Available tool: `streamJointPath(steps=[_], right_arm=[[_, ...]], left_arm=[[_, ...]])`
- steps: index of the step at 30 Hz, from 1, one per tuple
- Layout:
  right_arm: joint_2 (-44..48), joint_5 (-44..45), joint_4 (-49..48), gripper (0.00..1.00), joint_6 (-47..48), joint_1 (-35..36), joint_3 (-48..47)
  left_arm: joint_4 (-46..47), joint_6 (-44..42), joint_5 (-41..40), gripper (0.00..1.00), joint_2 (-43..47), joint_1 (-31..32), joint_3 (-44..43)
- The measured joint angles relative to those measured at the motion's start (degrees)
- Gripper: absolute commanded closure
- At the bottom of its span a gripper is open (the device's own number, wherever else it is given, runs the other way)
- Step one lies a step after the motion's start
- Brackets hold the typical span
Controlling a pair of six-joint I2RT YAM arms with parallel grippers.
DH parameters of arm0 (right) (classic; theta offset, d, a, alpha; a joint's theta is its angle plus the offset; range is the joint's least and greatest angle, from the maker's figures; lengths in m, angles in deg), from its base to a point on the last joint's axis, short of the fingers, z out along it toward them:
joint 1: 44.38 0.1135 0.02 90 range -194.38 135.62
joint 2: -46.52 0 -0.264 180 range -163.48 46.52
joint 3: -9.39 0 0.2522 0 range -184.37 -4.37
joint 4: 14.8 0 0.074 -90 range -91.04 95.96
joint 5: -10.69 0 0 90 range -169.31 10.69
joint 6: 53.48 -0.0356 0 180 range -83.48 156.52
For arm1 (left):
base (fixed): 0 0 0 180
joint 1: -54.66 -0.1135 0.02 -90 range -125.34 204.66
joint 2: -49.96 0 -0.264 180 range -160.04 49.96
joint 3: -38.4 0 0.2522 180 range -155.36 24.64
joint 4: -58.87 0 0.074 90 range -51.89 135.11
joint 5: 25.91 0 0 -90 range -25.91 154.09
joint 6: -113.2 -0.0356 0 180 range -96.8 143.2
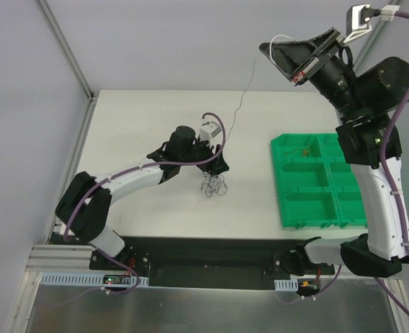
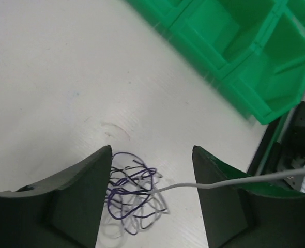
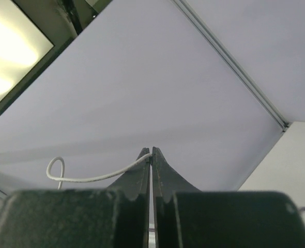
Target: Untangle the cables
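A small loopy knot of cables (image 1: 215,186), purple, dark and whitish in the left wrist view (image 2: 132,194), lies on the white table. My left gripper (image 1: 217,165) hovers just above it, open. Its two fingers (image 2: 90,196) straddle the knot without touching it (image 2: 151,151). One whitish cable (image 2: 235,179) leaves the knot and rises as a long thin strand (image 1: 240,100) to my right gripper (image 1: 265,50). That gripper is held high above the table's far side, shut on the strand's end (image 3: 151,154). A short curl of cable (image 3: 90,179) hangs past the tips.
A green tray of bins (image 1: 315,208) sits on the right side of the table (image 1: 142,118), and shows at the top right in the left wrist view (image 2: 235,46). A small orange-brown bit (image 1: 305,149) lies in one far bin. Walls stand on the left and at the back.
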Motion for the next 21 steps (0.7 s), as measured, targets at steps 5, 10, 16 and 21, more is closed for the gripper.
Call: streamJointPath(steps=[5, 10, 16, 21], right_arm=[[-6.43, 0.52, 1.68, 1.00, -2.49, 0.13, -16.44], [-13.44, 1.36, 3.19, 1.00, -3.76, -0.09, -34.01], [-5.29, 5.18, 1.44, 1.00, -0.44, -0.92, -25.42], [-3.23, 5.68, 0.28, 1.00, 0.13, -1.66, -24.85]], left_arm=[[2.89, 2.58, -4.02, 0.57, -12.09, -0.90, -1.25], [2.08, 5.05, -5.09, 0.63, -16.09, -5.70, -0.98], [0.44, 6.58, -8.41, 0.62, -10.99, -11.74, 4.31], [-3.45, 7.06, -11.37, 0.62, -6.10, -13.05, 10.36]])
